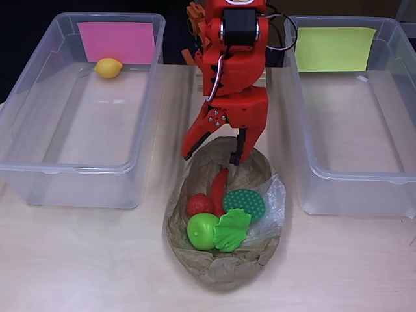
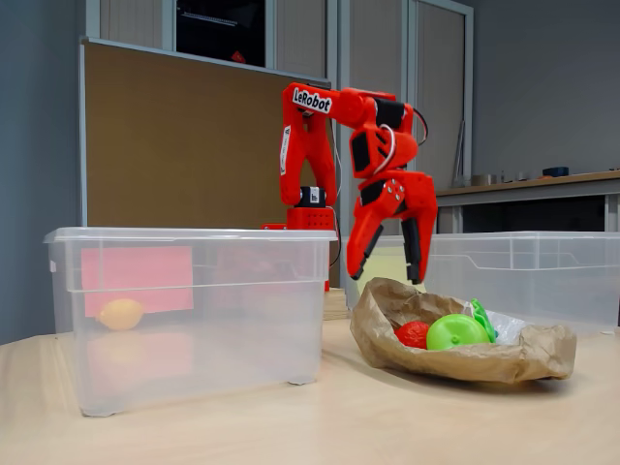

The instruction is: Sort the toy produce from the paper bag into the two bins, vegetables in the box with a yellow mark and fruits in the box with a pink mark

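Observation:
A crumpled brown paper bag (image 1: 214,270) (image 2: 455,358) lies open between two clear bins. Inside it sit a red strawberry (image 1: 199,204) (image 2: 414,334), a red chili (image 1: 219,186), a round green ridged piece (image 1: 245,202), a bright green fruit (image 1: 203,231) (image 2: 455,331) and a green leafy piece (image 1: 233,231). The red gripper (image 1: 211,157) (image 2: 386,275) hangs open above the bag's far rim, holding nothing. A yellow lemon (image 1: 108,67) (image 2: 121,313) rests in the bin with the pink mark (image 1: 117,41) (image 2: 136,279). The bin with the yellow mark (image 1: 335,49) holds no produce.
The pink-marked bin's wall (image 1: 78,172) stands left of the bag in the overhead view, and the yellow-marked bin's wall (image 1: 354,179) stands right. The arm's base (image 2: 308,208) rises behind the bag. Bare wooden table (image 1: 84,260) stretches along the near edge.

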### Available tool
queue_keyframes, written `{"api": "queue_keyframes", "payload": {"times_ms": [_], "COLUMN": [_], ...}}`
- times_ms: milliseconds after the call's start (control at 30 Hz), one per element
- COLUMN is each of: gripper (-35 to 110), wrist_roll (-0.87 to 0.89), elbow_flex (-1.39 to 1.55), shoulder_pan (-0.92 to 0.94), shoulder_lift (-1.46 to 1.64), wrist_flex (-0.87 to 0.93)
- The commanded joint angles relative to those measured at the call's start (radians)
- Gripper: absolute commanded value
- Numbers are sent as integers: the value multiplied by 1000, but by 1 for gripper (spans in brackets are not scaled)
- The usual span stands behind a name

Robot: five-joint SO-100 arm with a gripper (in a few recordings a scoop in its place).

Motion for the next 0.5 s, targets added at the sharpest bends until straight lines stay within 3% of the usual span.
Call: {"api": "queue_keyframes", "payload": {"times_ms": [0,167,467], "gripper": [36,28,29], "wrist_roll": [57,75,117], "elbow_flex": [8,14,-2], "shoulder_pan": [-17,-17,-26], "shoulder_lift": [-48,-130,-198], "wrist_flex": [-51,-123,-143]}}
